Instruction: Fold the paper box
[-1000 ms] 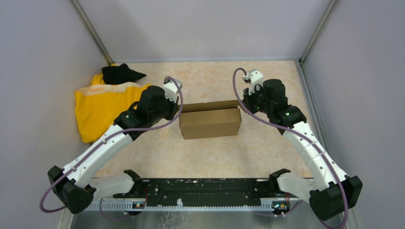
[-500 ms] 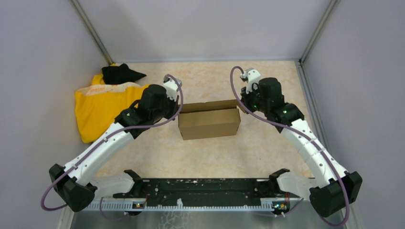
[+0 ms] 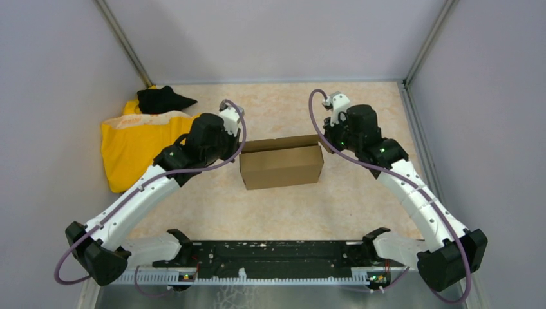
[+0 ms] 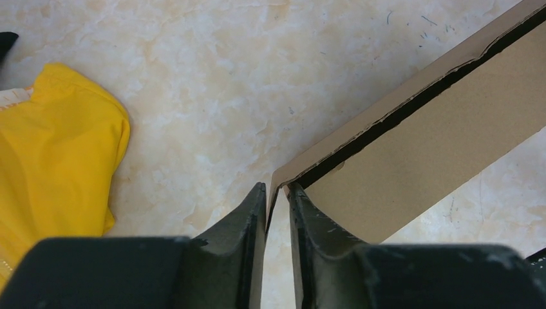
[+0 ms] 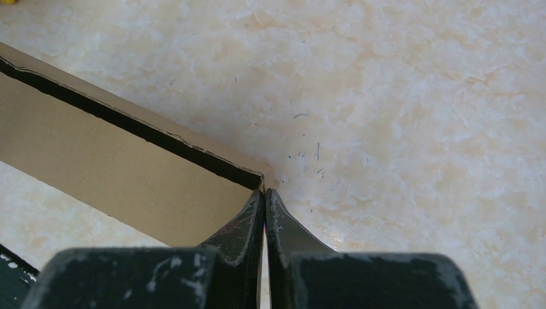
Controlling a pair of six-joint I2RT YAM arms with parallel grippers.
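Beige marbled table (image 3: 283, 212), bare around the work. Crumpled yellow cloth (image 3: 132, 151) at far left, apart. Mid-table: plain brown corrugated paper box (image 3: 281, 167), shallow, open at the top.

At its left end the left gripper (image 4: 275, 192) loosely straddles the thin end wall. At its right corner the right gripper (image 5: 264, 194) has its fingers pressed together; I cannot tell whether there is cardboard between them.

Risk: uneven pull from the 2 arms could tear or skew that wall.

Only the wrist views show the dark open seam. Only the top view shows the whole box.
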